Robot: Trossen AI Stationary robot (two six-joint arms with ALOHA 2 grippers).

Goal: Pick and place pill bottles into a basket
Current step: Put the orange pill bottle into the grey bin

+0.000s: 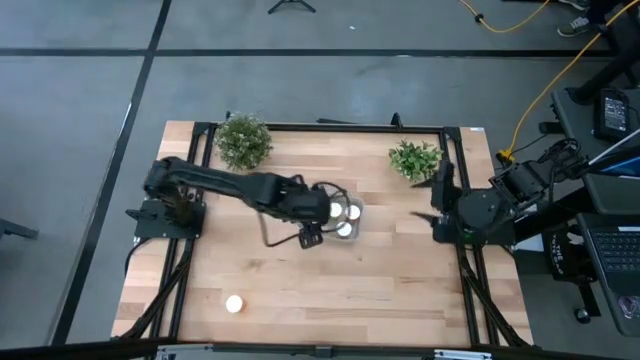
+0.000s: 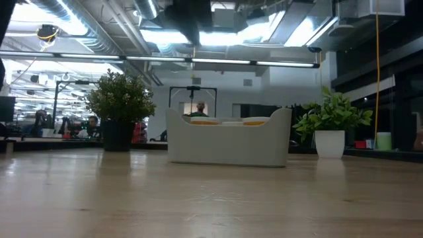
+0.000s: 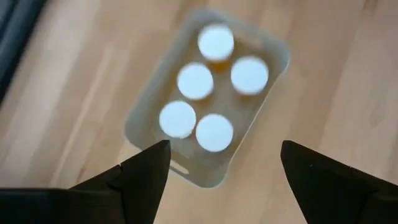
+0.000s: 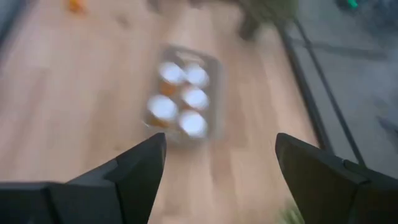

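The pale basket [image 3: 205, 177] stands near the table's middle [image 1: 357, 223] with five white-capped pill bottles [image 3: 195, 81] upright inside it. My left gripper [image 3: 224, 146] hangs open and empty right above the basket [image 1: 325, 215], hiding part of it in the high view. A sixth bottle [image 1: 234, 304] stands alone on the table near the front left; it shows as an orange spot in the right wrist view [image 4: 74, 5]. My right gripper [image 1: 432, 195] is open and empty at the table's right side, pointing toward the basket [image 4: 214, 68].
Two green potted plants stand at the far edge, one at the left [image 1: 243, 140] and one at the right [image 1: 414, 158]. The low view shows the basket [image 2: 228, 142] between them. Bare wood lies between the basket and the lone bottle.
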